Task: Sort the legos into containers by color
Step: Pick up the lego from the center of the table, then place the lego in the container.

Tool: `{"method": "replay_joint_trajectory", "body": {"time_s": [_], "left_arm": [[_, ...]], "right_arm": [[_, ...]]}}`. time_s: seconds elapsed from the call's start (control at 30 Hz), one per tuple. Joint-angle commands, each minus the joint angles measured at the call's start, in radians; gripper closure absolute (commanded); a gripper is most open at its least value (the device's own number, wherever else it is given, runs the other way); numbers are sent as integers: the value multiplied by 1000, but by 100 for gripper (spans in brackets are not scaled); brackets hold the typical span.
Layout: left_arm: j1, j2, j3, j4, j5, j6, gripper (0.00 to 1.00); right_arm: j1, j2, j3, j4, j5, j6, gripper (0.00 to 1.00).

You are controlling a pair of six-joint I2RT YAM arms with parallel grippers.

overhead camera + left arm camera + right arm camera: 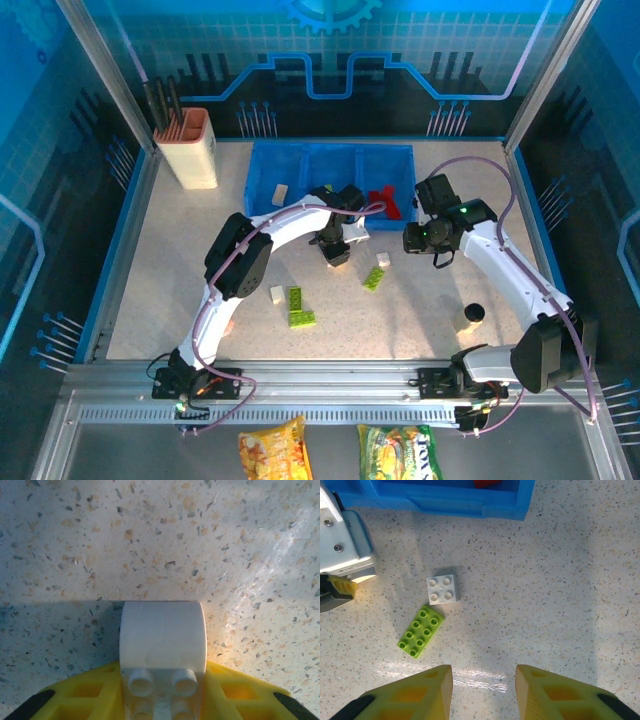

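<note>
Left jaws: clamped on a white lego [162,640], low over the surface [225,540]. Whether it touches, I cannot tell. The tray [262,170] lies at 12 o'clock from them.

Right jaws: apart, empty, hovering. At 8 o'clock from them is a second white lego [442,589], with a green lego [420,631] just beside it at its 7 o'clock.

Bins: a cream lego [281,192] lies in the left one, red legos [385,203] in the right.

Step, as I read it: white lego grasped, not yet binned.

Next move calls for lifting, swinging toward 11 o'clock, clearing the tray's near wall and releasing over the left bin. More green legos [298,307] wait loose at 7 o'clock.
</note>
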Motion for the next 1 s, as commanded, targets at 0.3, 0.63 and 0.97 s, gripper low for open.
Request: {"method": "replay_joint_trajectory", "body": {"time_s": [0.3,0.63,0.97], "left_arm": [[31,-216,-96,4,28,-110,67],[116,-355,-197,77,-18,-341,70],[220,-465,-254,134,-87,-604,70]], "right_arm": [[-12,-2,14,-26,1,-13,61],[-10,15,15,-18,-6,-14,62],[-3,29,25,-18,-8,-10,62]]}}
